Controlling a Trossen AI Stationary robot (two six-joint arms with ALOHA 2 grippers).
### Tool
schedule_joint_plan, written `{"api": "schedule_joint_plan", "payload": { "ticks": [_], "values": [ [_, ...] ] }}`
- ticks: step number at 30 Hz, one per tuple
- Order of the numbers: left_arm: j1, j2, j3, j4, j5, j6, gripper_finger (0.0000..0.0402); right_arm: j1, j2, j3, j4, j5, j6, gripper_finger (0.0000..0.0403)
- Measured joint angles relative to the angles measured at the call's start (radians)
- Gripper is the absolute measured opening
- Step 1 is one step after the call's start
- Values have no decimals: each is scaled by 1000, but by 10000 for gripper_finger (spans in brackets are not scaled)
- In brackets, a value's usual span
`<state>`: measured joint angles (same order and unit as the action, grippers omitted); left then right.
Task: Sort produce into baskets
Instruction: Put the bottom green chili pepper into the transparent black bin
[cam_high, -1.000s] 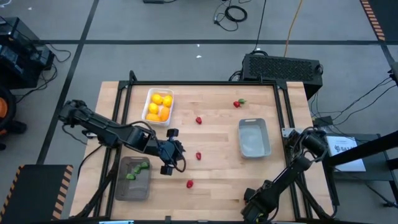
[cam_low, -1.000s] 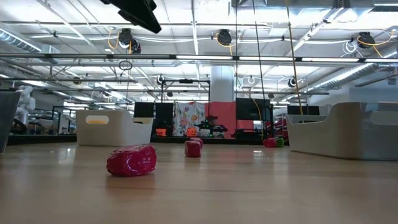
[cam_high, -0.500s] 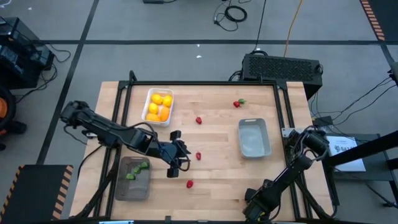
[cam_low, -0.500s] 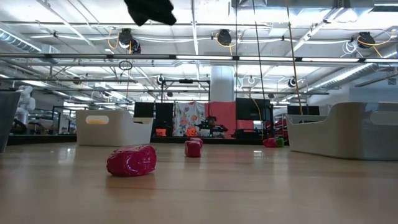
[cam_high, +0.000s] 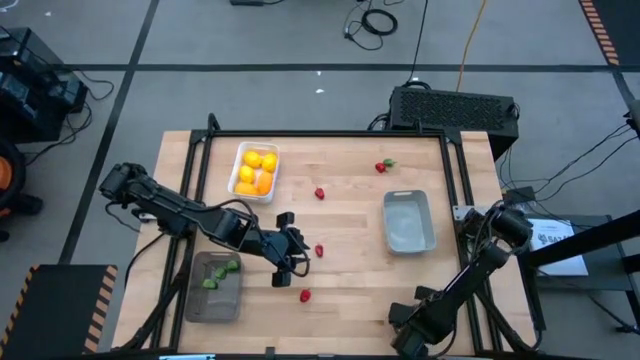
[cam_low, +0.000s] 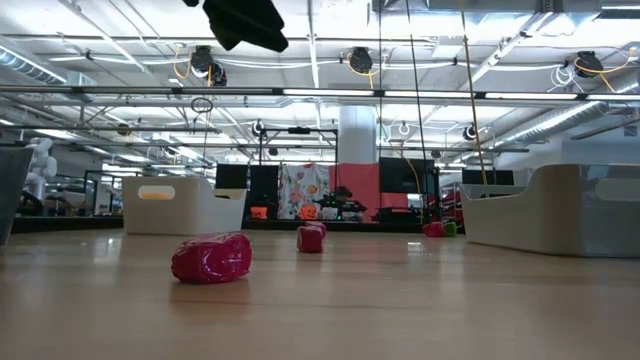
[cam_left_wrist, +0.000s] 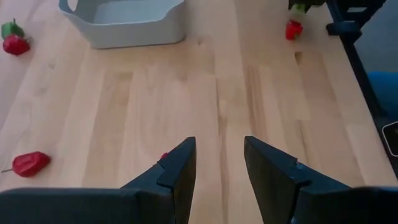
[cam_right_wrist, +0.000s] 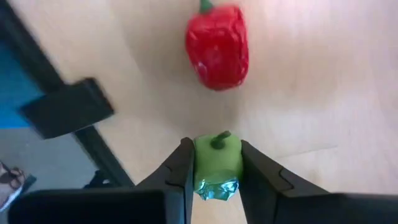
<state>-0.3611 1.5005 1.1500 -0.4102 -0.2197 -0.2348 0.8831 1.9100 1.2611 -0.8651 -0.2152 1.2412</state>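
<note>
My left gripper is open and empty above the middle of the table; it also shows in the left wrist view and in the low view. Red pieces lie on the wood close by, nearer the front edge, and farther back. A red and green pair lies at the far side. The white basket holds yellow and orange fruits. The dark grey basket holds green pieces. The light grey basket stands at the right. My right gripper, at the table's near right corner, is shut on a green piece. My right gripper pinches the green piece by its two sides between its two fingers, which point down at the table. The piece's stem points away from the wrist. Whether the piece rests on the wood or is lifted, I cannot tell.
A red pepper lies on the wood just beyond the held green piece, near the table's dark corner frame. Bare wood lies between my left gripper and the light grey basket.
My left gripper has moved from beside the dark grey basket toward the table's right edge, closer to the red piece in the middle, and has stayed open.
</note>
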Motion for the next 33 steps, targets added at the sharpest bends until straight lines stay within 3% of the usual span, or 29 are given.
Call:
{"api": "schedule_joint_plan", "payload": {
  "ticks": [4,8,15,20,25,29,33],
  "values": [
    [-6,-10,0,-33,4,5,144,0,-55,1,-1,69,-1,88],
    [-10,-38,0,-164,8,-20,144,-19,-106,2,28,221,-54,88],
    [-10,-131,0,-460,7,-105,144,-110,-118,2,326,453,-369,88],
    [-11,-222,0,-685,-58,-228,144,-209,-89,2,704,479,-719,88],
    [-22,-294,0,-751,-124,-283,144,-295,-62,4,1045,477,-993,88],
    [-26,-323,0,-750,-216,-236,144,-359,-58,4,1206,475,-1127,88],
    [-21,-339,0,-730,-368,-122,144,-413,-58,4,1242,475,-1196,89]
  ]
}}
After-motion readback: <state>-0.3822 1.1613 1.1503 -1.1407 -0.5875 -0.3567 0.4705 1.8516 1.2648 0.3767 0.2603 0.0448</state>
